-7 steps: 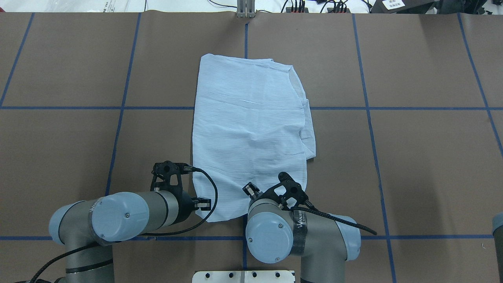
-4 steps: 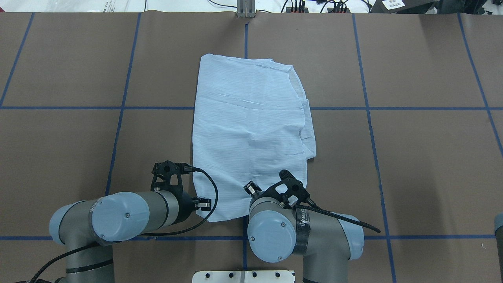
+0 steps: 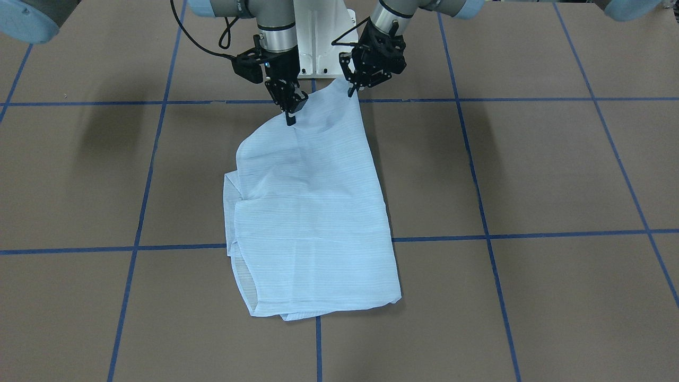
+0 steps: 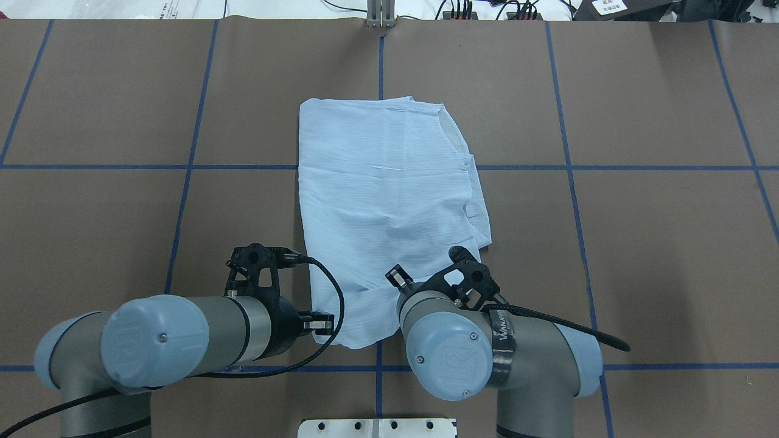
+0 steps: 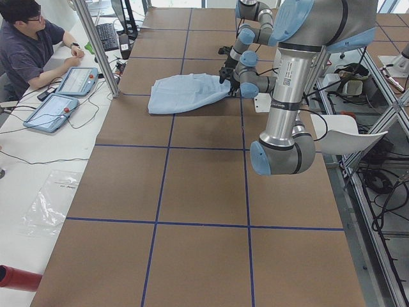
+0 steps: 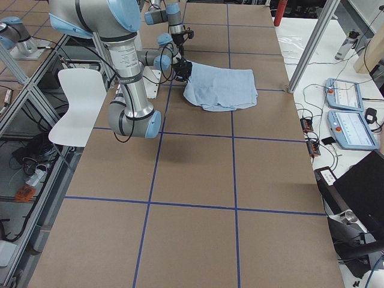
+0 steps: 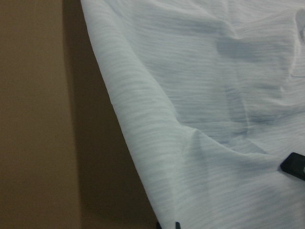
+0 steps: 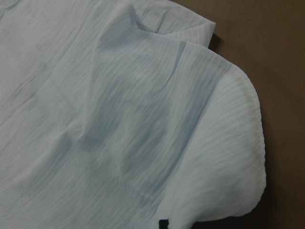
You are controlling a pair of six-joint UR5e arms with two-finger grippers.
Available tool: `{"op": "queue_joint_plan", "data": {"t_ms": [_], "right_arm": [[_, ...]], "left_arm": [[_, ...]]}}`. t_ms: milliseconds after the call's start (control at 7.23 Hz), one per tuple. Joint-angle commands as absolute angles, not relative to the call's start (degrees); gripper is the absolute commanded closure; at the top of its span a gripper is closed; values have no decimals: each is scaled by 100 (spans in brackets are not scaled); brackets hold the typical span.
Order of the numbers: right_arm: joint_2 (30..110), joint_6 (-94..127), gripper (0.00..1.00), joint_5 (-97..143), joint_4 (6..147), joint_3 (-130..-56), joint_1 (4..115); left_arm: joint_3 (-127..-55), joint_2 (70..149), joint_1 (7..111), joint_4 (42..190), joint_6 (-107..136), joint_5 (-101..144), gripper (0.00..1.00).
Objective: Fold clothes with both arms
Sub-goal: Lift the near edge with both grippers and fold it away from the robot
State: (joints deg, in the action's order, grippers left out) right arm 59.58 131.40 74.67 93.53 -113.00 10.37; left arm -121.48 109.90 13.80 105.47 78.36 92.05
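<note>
The light-blue striped shirt (image 3: 313, 212) lies folded lengthwise on the brown table, also in the overhead view (image 4: 389, 182). Its edge nearest the robot is lifted off the table. My left gripper (image 3: 350, 91) is shut on one near corner of the shirt. My right gripper (image 3: 290, 116) is shut on the other end of that near edge. In the overhead view both grippers are visible beyond their wrists. Both wrist views are filled with shirt cloth, in the left wrist view (image 7: 214, 95) and the right wrist view (image 8: 119, 119).
The white pedestal base (image 4: 377, 427) stands at the table's near edge between the arms. Blue tape lines (image 4: 182, 166) grid the table. An operator (image 5: 25, 45) sits with tablets (image 5: 64, 96) at the far side. A white chair (image 6: 78, 99) stands behind the robot.
Both arms have risen and drawn back toward the base, lifting the shirt's near edge. The whole shirt has slid slightly toward the robot and to its left.
</note>
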Motion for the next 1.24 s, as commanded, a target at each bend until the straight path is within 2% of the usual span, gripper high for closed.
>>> {"op": "queue_joint_plan", "data": {"t_ms": [0, 138, 276, 415, 691, 968, 1106], "right_arm": [[5968, 13122, 100, 7479, 10767, -12815, 846], [5872, 13122, 100, 7479, 11367, -13441, 705], [5514, 13113, 100, 7479, 11782, -13569, 703], [5311, 13018, 100, 7453, 11821, -13422, 712], [5195, 12404, 100, 7087, 11516, -12783, 790], [5194, 11964, 100, 7049, 10482, -11958, 1202], [5186, 11692, 100, 7049, 9911, -11414, 1448]], "left_arm": [[-13127, 11204, 1380, 9505, 7840, 9378, 100], [-13531, 11424, 1389, 8927, 7840, 9543, 100], [-13753, 11687, 1432, 8416, 7840, 9762, 100], [-13677, 11794, 1633, 8350, 7796, 9782, 100], [-13020, 11830, 2116, 8385, 7648, 9739, 100], [-12440, 11891, 2652, 8463, 7217, 9747, 100], [-11888, 11961, 2846, 8760, 7138, 9738, 100]]}}
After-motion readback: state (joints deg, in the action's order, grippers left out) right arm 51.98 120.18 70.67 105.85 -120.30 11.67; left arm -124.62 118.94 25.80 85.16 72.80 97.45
